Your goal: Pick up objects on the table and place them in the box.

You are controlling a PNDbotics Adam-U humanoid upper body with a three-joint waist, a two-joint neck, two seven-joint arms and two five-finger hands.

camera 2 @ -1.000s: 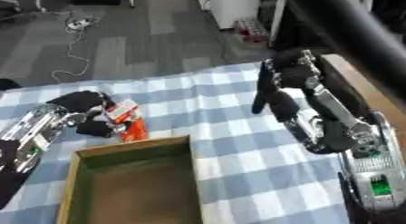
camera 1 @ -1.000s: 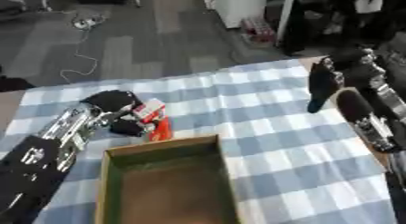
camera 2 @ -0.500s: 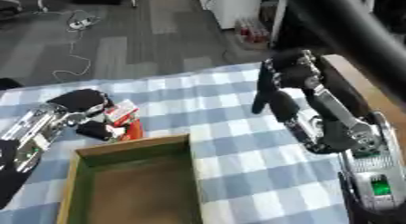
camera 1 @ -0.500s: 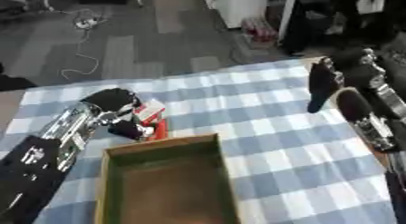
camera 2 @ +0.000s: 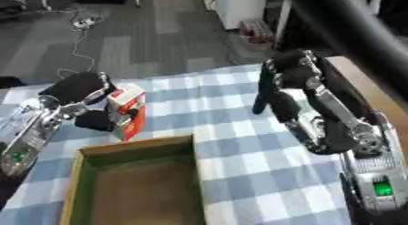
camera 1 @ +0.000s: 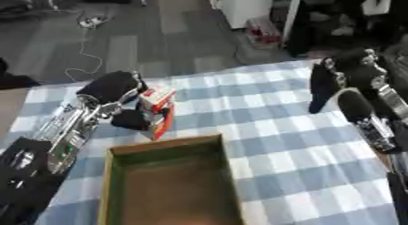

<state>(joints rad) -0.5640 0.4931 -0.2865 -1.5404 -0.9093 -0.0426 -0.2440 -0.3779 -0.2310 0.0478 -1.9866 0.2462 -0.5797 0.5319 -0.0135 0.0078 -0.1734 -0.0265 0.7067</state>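
Observation:
A small red and white carton (camera 1: 158,111) stands upright on the checked cloth just behind the box's far left corner. My left hand (camera 1: 117,93) is curled round it from the left, thumb low against its side. The open cardboard box (camera 1: 170,185) lies in front, its inside bare. My right hand (camera 1: 344,76) hangs above the cloth's right side, fingers bent and curled inward, holding nothing.
The blue and white checked cloth (camera 1: 279,142) covers the table, whose wooden edge (camera 2: 366,89) shows at the right. Beyond the far edge is grey floor with a white cable (camera 1: 84,46). My right forearm (camera 2: 334,128) fills the right side.
The carton has gone from lying tilted to standing upright in my left hand's hold. The right hand has stayed where it was.

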